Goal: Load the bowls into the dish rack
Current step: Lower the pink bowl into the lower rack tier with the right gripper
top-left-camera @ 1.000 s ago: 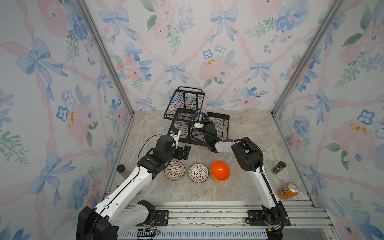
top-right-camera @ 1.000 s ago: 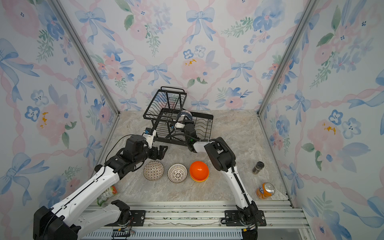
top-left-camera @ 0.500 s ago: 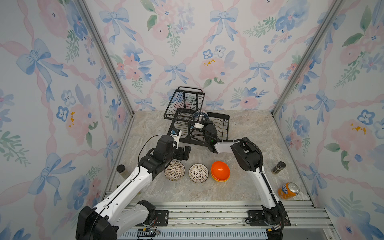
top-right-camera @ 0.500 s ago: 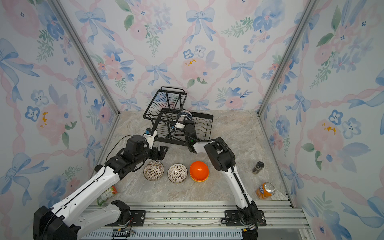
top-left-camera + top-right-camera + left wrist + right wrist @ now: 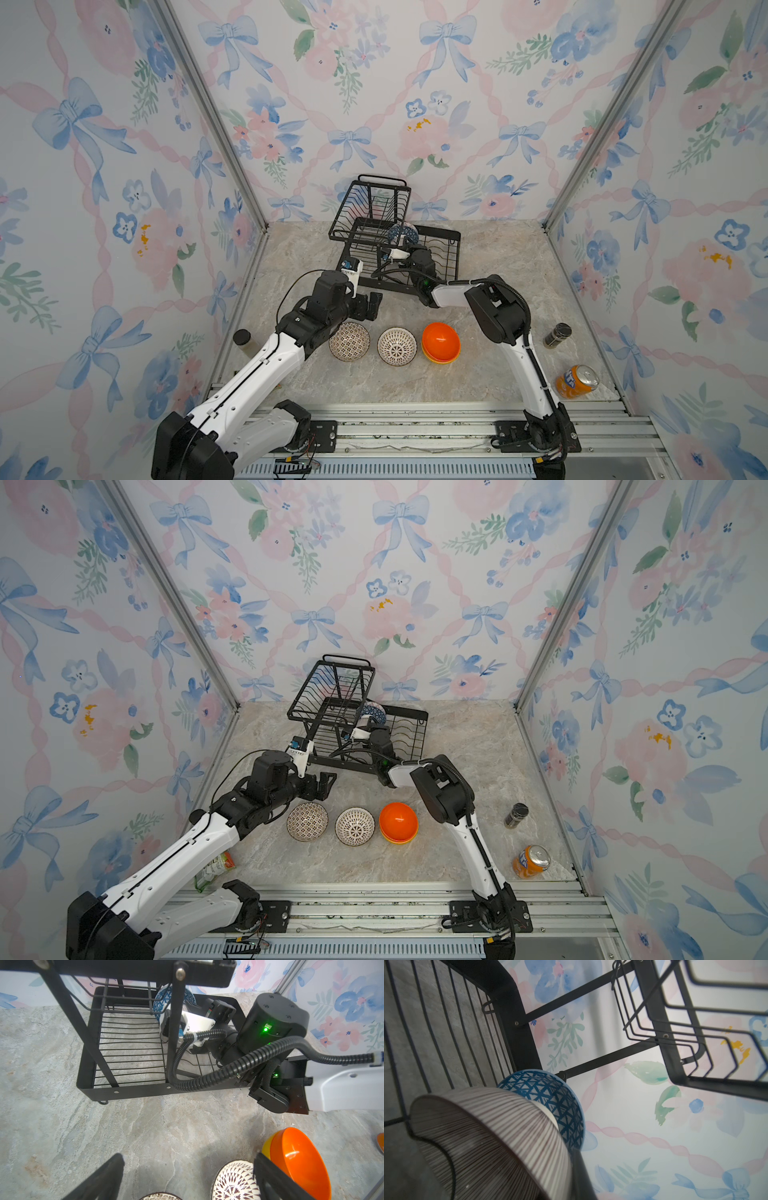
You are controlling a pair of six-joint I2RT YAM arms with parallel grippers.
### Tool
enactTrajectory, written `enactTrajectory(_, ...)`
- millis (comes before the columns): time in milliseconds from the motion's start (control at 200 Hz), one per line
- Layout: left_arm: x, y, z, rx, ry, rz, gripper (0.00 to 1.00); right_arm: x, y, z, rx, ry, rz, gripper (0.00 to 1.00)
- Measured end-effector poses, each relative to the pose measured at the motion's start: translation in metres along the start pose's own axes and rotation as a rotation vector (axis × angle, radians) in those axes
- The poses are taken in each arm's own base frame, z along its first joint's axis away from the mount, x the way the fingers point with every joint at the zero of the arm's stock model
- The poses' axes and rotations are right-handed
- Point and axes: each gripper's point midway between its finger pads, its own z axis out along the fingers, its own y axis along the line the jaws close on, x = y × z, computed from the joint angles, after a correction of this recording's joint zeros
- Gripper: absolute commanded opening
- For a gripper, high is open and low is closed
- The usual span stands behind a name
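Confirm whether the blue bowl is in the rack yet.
In. The blue bowl stands on edge in the lower base of the rack, beside the striped bowl.

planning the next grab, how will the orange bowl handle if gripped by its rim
The orange bowl looks glossy, so it may slip in a grip. It sits stacked on the yellow bowl, so a lift might drag that along. It looks like thin plastic: probably light, not fragile.
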Motion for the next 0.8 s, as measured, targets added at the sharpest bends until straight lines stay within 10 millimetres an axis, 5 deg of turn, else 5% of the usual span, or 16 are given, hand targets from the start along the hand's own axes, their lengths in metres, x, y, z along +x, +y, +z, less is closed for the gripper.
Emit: enactTrajectory(800, 0.0005, 0.001, 0.0002, -0.006, 0.0, 0.001, 0.98, 0.0093, -0.0017, 0.001, -0.117, 0.042, 0.048, 0.0)
